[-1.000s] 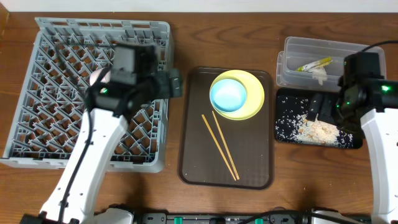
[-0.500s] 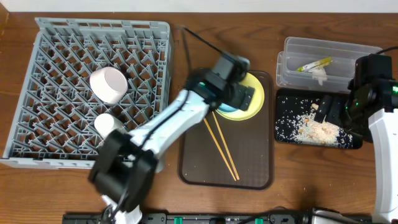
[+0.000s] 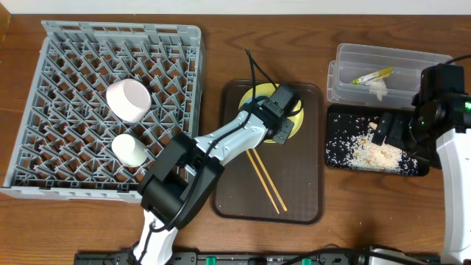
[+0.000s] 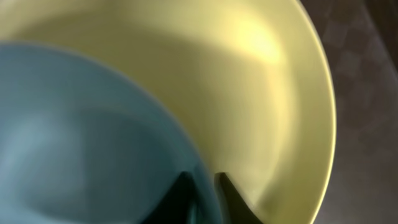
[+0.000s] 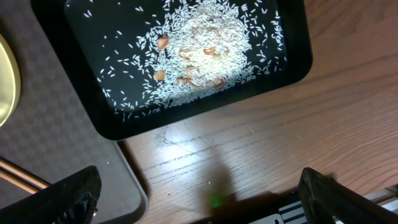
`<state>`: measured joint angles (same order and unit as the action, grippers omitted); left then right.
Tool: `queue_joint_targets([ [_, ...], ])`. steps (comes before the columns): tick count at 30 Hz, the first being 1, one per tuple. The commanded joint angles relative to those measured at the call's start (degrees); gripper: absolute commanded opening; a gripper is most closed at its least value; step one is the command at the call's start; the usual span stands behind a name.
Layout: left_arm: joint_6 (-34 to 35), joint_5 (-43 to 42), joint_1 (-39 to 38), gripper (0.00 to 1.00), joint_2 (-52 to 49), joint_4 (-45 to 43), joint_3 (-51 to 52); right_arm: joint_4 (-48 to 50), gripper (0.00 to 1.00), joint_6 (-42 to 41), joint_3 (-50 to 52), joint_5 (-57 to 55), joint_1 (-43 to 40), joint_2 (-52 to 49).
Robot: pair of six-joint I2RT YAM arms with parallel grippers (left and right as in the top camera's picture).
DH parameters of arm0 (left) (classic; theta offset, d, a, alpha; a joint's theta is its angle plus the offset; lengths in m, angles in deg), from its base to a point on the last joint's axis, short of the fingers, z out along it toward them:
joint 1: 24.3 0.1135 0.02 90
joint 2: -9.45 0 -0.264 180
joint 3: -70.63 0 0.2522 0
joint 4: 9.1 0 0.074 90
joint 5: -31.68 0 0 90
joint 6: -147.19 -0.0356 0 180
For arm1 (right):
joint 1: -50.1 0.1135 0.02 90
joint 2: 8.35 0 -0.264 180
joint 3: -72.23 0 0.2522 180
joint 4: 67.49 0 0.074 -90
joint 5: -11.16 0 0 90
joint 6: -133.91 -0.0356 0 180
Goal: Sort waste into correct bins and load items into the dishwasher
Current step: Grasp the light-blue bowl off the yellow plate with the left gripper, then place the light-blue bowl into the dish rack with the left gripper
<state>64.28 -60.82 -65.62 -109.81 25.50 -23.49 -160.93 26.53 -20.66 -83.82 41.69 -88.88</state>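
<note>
**Overhead view.** I see a table [image 3: 221, 59] of reddish-brown wood, its grain running left to right. A tray [image 3: 294, 199], dark brown and rectangular with rounded corners and a low raised rim, lies flat at the middle of the tabletop. It is closer to the near edge than to the far one, and its long sides run far to near. Beyond the far edge I see a pale wall [image 3: 294, 6].

**Right wrist view.** One rounded tray corner rests on the wood. The tray floor shows a fine woven texture. A small green glow [image 5: 216, 201] sits on the boards.
</note>
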Motion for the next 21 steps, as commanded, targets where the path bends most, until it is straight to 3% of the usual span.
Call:
queue_joint_targets([
  [1,0.0,2.8,0.1,0.08,1.4,0.3,-0.4,-0.1,0.99,0.3,-1.0,-0.6,-0.2,0.1],
  [8,0.0,2.3,0.2,0.08,9.0,0.3,-0.4,-0.1,0.99,0.3,-1.0,-0.6,-0.2,0.1],
  [13,0.0,-3.0,2.6,0.08,14.3,0.5,-0.4,-0.4,0.99,0.3,-1.0,-0.6,-0.2,0.1],
  [17,0.0,-13.4,9.3,0.07,18.9,0.5,-0.4,-0.7,0.99,0.3,-1.0,-0.6,-0.2,0.1],
  [21,0.1,-32.1,22.8,0.08,22.7,-0.1,-0.4,-0.7,0.99,0.3,-1.0,-0.6,-0.2,0.1],
])
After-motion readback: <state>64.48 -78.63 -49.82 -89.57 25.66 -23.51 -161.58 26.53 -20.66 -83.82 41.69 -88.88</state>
